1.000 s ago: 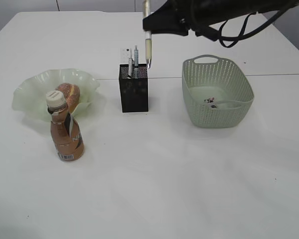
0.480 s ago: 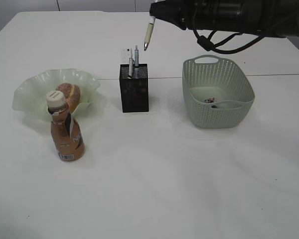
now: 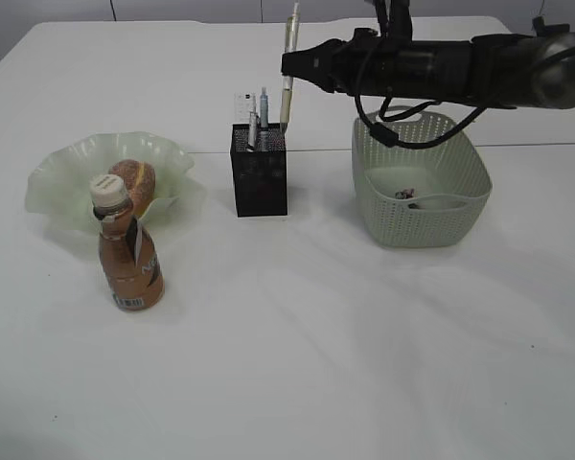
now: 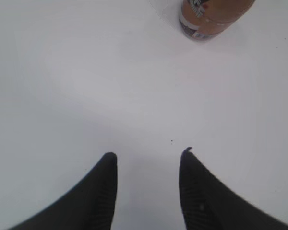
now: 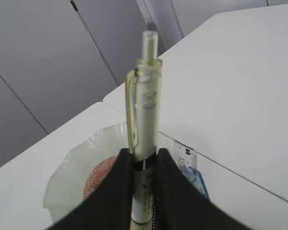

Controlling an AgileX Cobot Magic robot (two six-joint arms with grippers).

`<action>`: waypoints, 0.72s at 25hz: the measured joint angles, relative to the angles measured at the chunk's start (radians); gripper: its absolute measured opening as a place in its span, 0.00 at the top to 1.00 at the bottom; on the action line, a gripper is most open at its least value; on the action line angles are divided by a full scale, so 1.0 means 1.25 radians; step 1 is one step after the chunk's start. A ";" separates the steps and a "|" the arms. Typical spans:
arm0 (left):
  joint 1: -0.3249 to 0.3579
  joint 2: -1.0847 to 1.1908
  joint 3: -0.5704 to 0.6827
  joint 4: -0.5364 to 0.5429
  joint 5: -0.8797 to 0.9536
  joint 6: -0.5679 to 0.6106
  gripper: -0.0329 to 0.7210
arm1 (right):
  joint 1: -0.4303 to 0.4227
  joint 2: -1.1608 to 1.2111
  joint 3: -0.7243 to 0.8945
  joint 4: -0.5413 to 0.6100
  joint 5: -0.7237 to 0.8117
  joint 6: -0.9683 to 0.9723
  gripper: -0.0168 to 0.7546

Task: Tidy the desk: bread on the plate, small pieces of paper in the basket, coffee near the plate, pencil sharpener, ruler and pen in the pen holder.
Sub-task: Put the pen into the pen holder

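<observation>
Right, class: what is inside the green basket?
On the floor of the basket lie small scraps of paper, seen over its near rim in the exterior view. The near wall hides the floor right behind it, so more scraps there cannot be ruled out.

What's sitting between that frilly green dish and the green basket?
The black mesh pen holder stands between the plate and the basket, with bare white desk on either side of it. The exterior view shows this.

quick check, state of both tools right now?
Left tool: open, nothing between its fingers, bare desk below.
Right tool: closed on the pen, held upright above the pen holder.
</observation>
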 joint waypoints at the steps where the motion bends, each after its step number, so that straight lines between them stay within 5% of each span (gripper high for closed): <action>1: 0.000 0.000 0.000 0.000 0.000 0.000 0.54 | 0.004 0.003 -0.001 0.000 -0.001 -0.019 0.90; 18: 0.000 0.000 0.000 0.000 0.006 0.000 0.55 | 0.035 0.059 -0.080 0.002 -0.031 -0.125 0.90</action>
